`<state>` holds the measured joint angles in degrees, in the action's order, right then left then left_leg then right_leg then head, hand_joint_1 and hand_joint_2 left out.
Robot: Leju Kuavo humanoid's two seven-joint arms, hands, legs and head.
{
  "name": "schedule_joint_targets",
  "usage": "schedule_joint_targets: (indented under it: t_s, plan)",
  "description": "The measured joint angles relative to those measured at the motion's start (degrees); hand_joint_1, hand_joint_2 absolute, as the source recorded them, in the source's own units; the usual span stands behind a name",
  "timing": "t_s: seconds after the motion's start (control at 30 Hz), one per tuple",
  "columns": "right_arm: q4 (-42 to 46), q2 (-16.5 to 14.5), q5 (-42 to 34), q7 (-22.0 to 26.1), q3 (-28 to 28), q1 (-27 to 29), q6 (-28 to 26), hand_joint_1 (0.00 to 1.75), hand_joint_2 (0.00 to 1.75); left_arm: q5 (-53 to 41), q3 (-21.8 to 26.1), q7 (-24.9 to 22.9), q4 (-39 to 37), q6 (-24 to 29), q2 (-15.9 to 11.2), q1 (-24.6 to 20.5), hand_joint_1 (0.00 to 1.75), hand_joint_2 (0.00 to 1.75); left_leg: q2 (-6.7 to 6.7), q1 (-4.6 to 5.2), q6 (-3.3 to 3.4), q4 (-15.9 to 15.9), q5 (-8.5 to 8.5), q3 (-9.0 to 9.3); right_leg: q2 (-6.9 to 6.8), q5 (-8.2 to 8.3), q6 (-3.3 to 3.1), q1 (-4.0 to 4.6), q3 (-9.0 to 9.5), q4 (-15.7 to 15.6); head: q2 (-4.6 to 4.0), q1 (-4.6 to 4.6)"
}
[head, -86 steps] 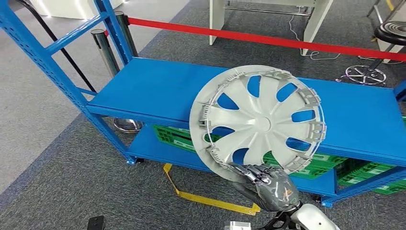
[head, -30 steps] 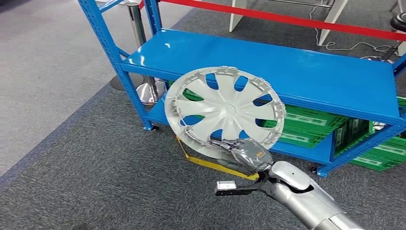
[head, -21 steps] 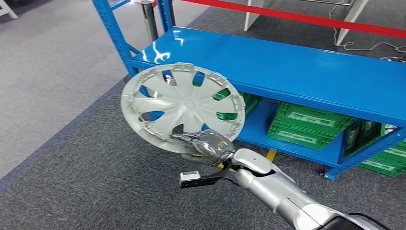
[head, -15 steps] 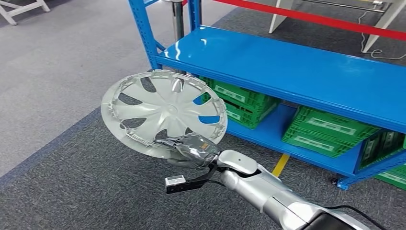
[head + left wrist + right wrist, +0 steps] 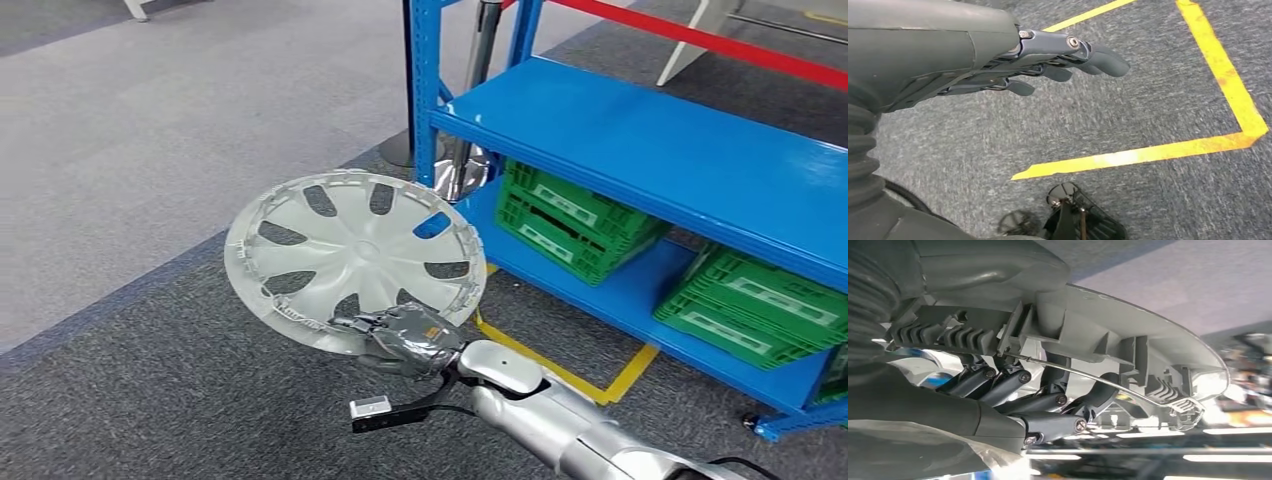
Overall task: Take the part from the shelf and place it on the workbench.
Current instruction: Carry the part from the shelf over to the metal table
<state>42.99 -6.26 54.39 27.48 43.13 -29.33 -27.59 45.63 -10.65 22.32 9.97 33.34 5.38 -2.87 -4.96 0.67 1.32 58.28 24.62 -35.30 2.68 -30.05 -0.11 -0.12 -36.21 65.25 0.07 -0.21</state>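
While gripping the hubcap (image 5: 355,255) rim, right hand (image 5: 400,338) curls closed.

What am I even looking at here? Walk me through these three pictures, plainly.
A two-legged robot carries a car part. The head view looks down from high on its body: its silver right arm ends in a robot hand gripping the rim of a grey hubcap, held over grey carpet. Beside it stands a blue shelf with green crates underneath. The right wrist view, from a camera just behind that hand, shows dark fingers hooked on the hubcap's ribbed back. The left wrist view shows the other robot hand, holding nothing, above carpet with yellow tape.
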Motion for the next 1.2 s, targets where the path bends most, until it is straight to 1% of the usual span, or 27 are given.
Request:
schedule_joint_targets:
  t_s: [0.07, 0.1, 0.17, 0.2, 0.23, 0.3, 0.33, 0.37, 0.4, 0.43, 0.47, 0.5, 0.53, 0.6, 0.67, 0.7, 0.73, 0.8, 0.83, 0.87, 0.9, 0.93, 0.97, 1.03, 1.1, 1.17, 1.2]
  plan:
    - [1.1, 0.1, 0.1, -0.1, 0.5, -0.3, 0.4, 1.75, 1.75, 0.0, -0.3, 0.0, 0.0, -0.4, 0.2, -0.1, 0.0, 1.75, -1.4, -0.04, -0.35, 0.4, -0.2, -0.52, 2.19, 1.32, -0.25, -0.06, 2.91, -5.3, 0.0, -0.06]
    - [1.5, 0.2, 0.2, -0.1, 0.8, -0.5, 0.6, 1.75, 1.75, 0.0, -0.4, 0.1, 0.0, -0.6, 0.2, -0.2, 0.0, 1.75, -2.01, -0.17, -0.65, 0.5, -0.38, -0.85, 2.46, 1.21, -0.26, -0.03, 3.35, -6.0, 0.0, -0.04]
    - [2.4, 0.2, 0.2, -0.3, 1.4, -0.8, 1.0, 1.75, 1.75, -0.1, -0.5, 0.2, 0.0, -0.9, 0.1, 0.0, 0.0, 1.75, -3.01, -0.47, -1.29, 0.5, -0.68, -1.32, 1.11, 1.54, -0.43, 0.03, 3.62, -6.6, 0.0, -0.01]
    - [2.8, 0.2, 0.2, -0.4, 1.6, -0.9, 1.2, 1.75, 1.75, -0.2, -0.6, 0.3, 0.0, -1.1, 0.1, 0.1, 0.0, 1.75, -2.4, -0.41, -1.57, 1.0, -0.31, -1.61, 0.34, 1.75, -0.62, -0.06, 3.76, -6.8, 0.0, -0.09]
    - [3.2, 0.2, 0.1, -0.6, 1.7, -0.9, 1.4, 1.75, 1.75, -0.4, -0.7, 0.3, 0.0, -1.3, 0.0, 0.1, 0.0, 1.75, -1.1, -0.34, -1.87, 2.5, 0.73, -2.32, -0.54, 1.95, -0.83, -0.17, 3.89, -7.1, 0.0, -0.3]
    - [3.9, 0.5, 0.0, -0.7, 1.9, -0.8, 1.5, 1.75, 1.75, -0.9, -0.9, 0.0, 0.0, -1.5, 0.0, 0.0, 0.0, 1.75, 2.48, -0.44, -2.51, 8.7, 4.22, -5.0, -2.3, 2.07, -1.06, -0.19, 3.99, -7.4, 0.0, -0.68]
    - [4.1, 0.7, 0.0, -0.8, 2.0, -0.6, 1.5, 1.75, 1.75, -1.2, -1.0, -0.3, 0.0, -1.6, 0.0, -0.1, 0.0, 1.75, 3.57, -0.71, -2.85, 12.4, 5.87, -6.57, -3.29, 2.04, -1.11, -0.13, 3.97, -7.4, 0.0, -0.77]
    - [4.2, 1.0, 0.0, -0.9, 2.1, -0.4, 1.5, 1.75, 1.75, -1.4, -1.2, -0.6, 0.0, -1.6, 0.1, -0.2, 0.0, 1.75, 4.14, -1.01, -3.13, 14.9, 6.69, -7.53, -4.25, 1.99, -1.1, -0.09, 3.95, -7.4, 0.0, -0.77]
    - [4.4, 1.2, 0.1, -1.0, 2.2, -0.2, 1.5, 1.75, 1.75, -1.6, -1.4, -0.9, 0.0, -1.6, 0.1, -0.2, 0.0, 1.75, 4.5, -1.32, -3.38, 15.7, 6.59, -7.67, -5.18, 1.93, -1.06, -0.08, 3.93, -7.4, 0.0, -0.78]
    - [4.6, 1.5, 0.2, -1.2, 2.4, 0.1, 1.4, 1.75, 1.75, -1.8, -1.6, -1.2, 0.0, -1.7, 0.1, -0.1, 0.0, 1.75, 4.83, -1.61, -3.56, 14.1, 5.44, -6.6, -5.99, 1.87, -0.99, -0.09, 3.94, -7.3, 0.0, -0.8]
    - [4.9, 1.7, 0.3, -1.3, 2.4, 0.3, 1.4, 1.75, 1.75, -2.0, -1.9, -1.3, 0.0, -1.7, 0.1, 0.0, 0.0, 1.75, 5.51, -1.82, -3.7, 10.7, 3.72, -4.68, -6.7, 1.79, -0.88, -0.09, 3.98, -7.3, 0.0, -0.8]
    - [5.2, 2.0, 0.4, -1.5, 2.5, 0.6, 1.3, 1.75, 1.75, -2.2, -2.1, -1.4, 0.0, -1.7, 0.2, -0.1, 0.0, 1.75, 6.98, -1.78, -3.79, 6.7, 2.38, -2.48, -7.34, 1.69, -0.7, -0.01, 4.03, -7.3, 0.0, -0.81]
    - [5.6, 2.2, 0.6, -1.6, 2.6, 0.7, 1.3, 1.75, 1.75, -2.4, -2.3, -1.4, 0.0, -1.8, 0.2, -0.2, 0.0, 1.75, 8.09, -1.64, -3.59, 3.3, 1.36, -0.78, -7.97, 1.56, -0.44, 0.14, 4.07, -7.3, 0.0, -0.8]
    - [6.1, 2.7, 0.7, -1.8, 2.8, 1.0, 1.2, 1.75, 1.75, -2.7, -2.5, -1.5, 0.0, -1.8, 0.4, -0.4, 0.0, 1.75, 9.21, -1.12, -2.91, 0.4, 1.0, 0.48, -9.08, 1.37, 0.17, 0.39, 4.17, -7.2, 0.0, -0.75]
    - [6.8, 3.0, 0.8, -2.1, 2.9, 1.3, 1.2, 1.75, 1.75, -3.1, -2.9, -1.8, 0.0, -2.0, 0.3, -0.3, 0.0, 1.75, 7.79, -0.93, -1.97, 0.3, 0.82, 0.28, -10.01, 1.14, 0.87, 0.22, 4.31, -7.3, 0.01, -0.71]
    - [7.3, 3.2, 0.9, -2.3, 3.0, 1.5, 1.3, 1.75, 1.75, -3.4, -3.2, -2.0, 0.0, -2.1, 0.3, -0.3, 0.0, 1.75, 7.14, -0.94, -1.55, 0.2, 0.7, 0.29, -9.38, 0.69, 1.23, 0.01, 4.16, -6.9, 0.01, -0.67]
    - [7.8, 3.5, 1.0, -2.5, 3.0, 1.7, 1.3, 1.75, 1.75, -3.7, -3.4, -2.2, 0.0, -2.4, 0.2, -0.3, 0.0, 1.75, 6.49, -0.99, -1.1, 0.0, 0.56, 0.31, -8.01, -0.27, 1.47, -0.18, 3.53, -5.6, 0.01, -0.6]
    - [9.0, 4.6, 1.3, -2.9, 3.0, 2.4, 1.2, 1.75, 1.75, -4.2, -3.8, -1.9, 0.0, -3.1, 0.1, -0.5, 0.0, 1.75, 5.13, -0.96, -0.35, -0.1, 0.48, 0.31, -4.4, -3.59, 1.57, -0.39, 0.62, 0.7, 0.01, -0.39]
    - [9.6, 5.3, 1.5, -3.0, 3.0, 3.1, 1.2, 1.75, 1.75, -4.4, -4.0, -1.6, 0.0, -3.5, 0.1, -0.6, 0.0, 1.75, 4.25, -0.83, -0.06, -0.1, 0.5, 0.29, -3.39, -5.32, 1.48, -0.39, -1.4, 4.8, 0.02, -0.3]
    - [10.2, 6.0, 1.6, -3.1, 2.9, 3.8, 1.2, 1.75, 1.75, -4.6, -4.3, -1.2, 0.0, -3.9, 0.1, -0.7, 0.0, 1.75, 3.3, -0.68, 0.1, -0.1, 0.52, 0.29, -2.92, -6.3, 1.38, -0.36, -3.1, 8.0, 0.01, -0.25]
    - [10.9, 6.7, 1.7, -3.2, 2.8, 4.6, 1.2, 1.75, 1.75, -4.9, -4.6, -1.0, 0.0, -4.3, 0.0, -0.8, 0.0, 1.75, 2.31, -0.53, 0.17, -0.1, 0.52, 0.3, -2.69, -6.24, 1.22, -0.32, -4.08, 9.5, 0.01, -0.19]
    - [11.6, 7.2, 1.9, -3.4, 2.7, 5.3, 1.2, 1.75, 1.75, -5.2, -4.8, -0.8, 0.0, -4.5, 0.0, -0.8, 0.0, 1.75, 1.33, -0.4, 0.2, 0.0, 0.51, 0.32, -2.5, -4.95, 1.0, -0.28, -3.93, 8.5, 0.01, -0.19]
    - [12.3, 7.7, 2.1, -3.6, 2.5, 5.9, 1.2, 1.75, 1.75, -5.4, -5.1, -0.7, 0.0, -4.7, 0.0, -0.8, 0.0, 1.75, 0.45, -0.33, 0.19, 0.1, 0.51, 0.34, -2.02, -2.82, 0.75, -0.26, -2.71, 5.4, 0.0, -0.2]
    - [13.7, 8.6, 2.0, -3.5, 2.2, 6.9, 1.3, 1.75, 1.75, -6.1, -5.6, -0.6, 0.0, -5.1, 0.0, -0.9, 0.0, 1.75, -1.08, -0.25, 0.07, 0.4, 0.54, 0.15, 0.78, 0.85, 0.37, -0.44, 0.78, -2.4, 0.0, -0.25]
    - [15.3, 9.6, 1.5, -3.0, 1.8, 8.0, 1.4, 1.75, 1.75, -6.7, -6.3, -0.6, 0.0, -5.4, 0.0, -1.2, 0.0, 1.75, -2.41, -0.41, -0.33, 0.6, 0.42, -0.37, 2.89, 1.72, 0.38, -0.58, 2.69, -6.1, 0.01, -0.25]
    - [16.8, 10.3, 1.3, -2.7, 1.5, 9.1, 1.5, 1.75, 1.75, -7.1, -6.9, -0.7, 0.0, -5.5, 0.1, -1.2, 0.0, 1.75, -3.8, -0.65, -0.9, 0.6, 0.19, -0.74, 2.06, 1.67, 0.36, -0.54, 3.15, -6.6, 0.01, -0.24]
    - [17.3, 10.4, 1.4, -2.7, 1.3, 9.5, 1.6, 1.75, 1.75, -7.3, -7.1, -0.7, 0.0, -5.5, 0.1, -1.2, 0.0, 1.75, -3.51, -0.6, -1.14, 0.8, 0.38, -0.86, 1.31, 1.76, 0.21, -0.57, 3.39, -6.8, 0.01, -0.27]
